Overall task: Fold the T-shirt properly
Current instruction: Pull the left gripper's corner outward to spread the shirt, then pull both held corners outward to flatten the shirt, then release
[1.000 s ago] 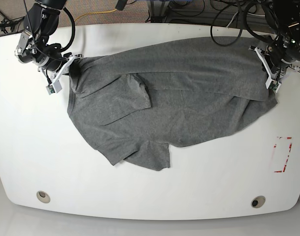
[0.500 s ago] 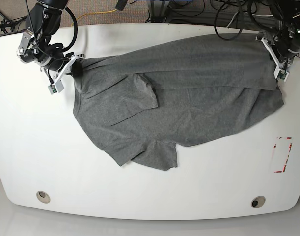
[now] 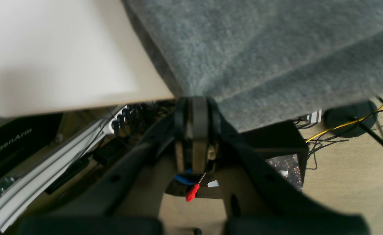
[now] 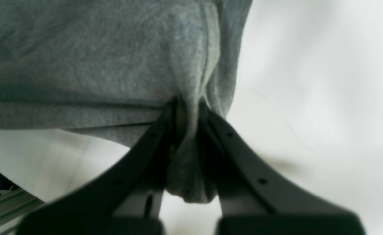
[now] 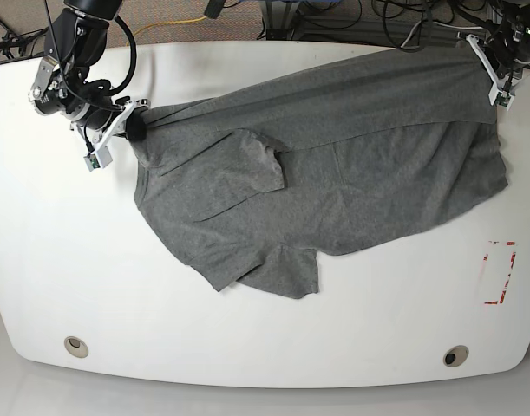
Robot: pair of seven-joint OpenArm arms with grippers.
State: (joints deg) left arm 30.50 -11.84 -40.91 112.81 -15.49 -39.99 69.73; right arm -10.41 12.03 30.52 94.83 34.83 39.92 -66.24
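at the near edge of the table [image 5: 265, 364] we see bare white surface with two round inserts; red tape marks sit close to the right edge

the t-shirt [image 5: 334, 173] lies across the middle and far half of the table, its lower sleeve and side resting flat toward the centre. compared with a second ago, the whole garment has shifted toward the far edge and the far-right corner, and the upper hem line now runs straighter and tauter between the two arms

the right gripper [image 4: 186, 107], near the far-left corner, is clamped fully closed on a bunched fold of the t-shirt, with cloth hanging below the jaws. the left gripper [image 3: 194, 104], at the far-right corner, is likewise closed tight on the fabric edge, and has travelled past the table edge, so part of the shirt overhangs there

we judge that the arms are stretching and dragging the shirt to flatten it; no fold is made yet
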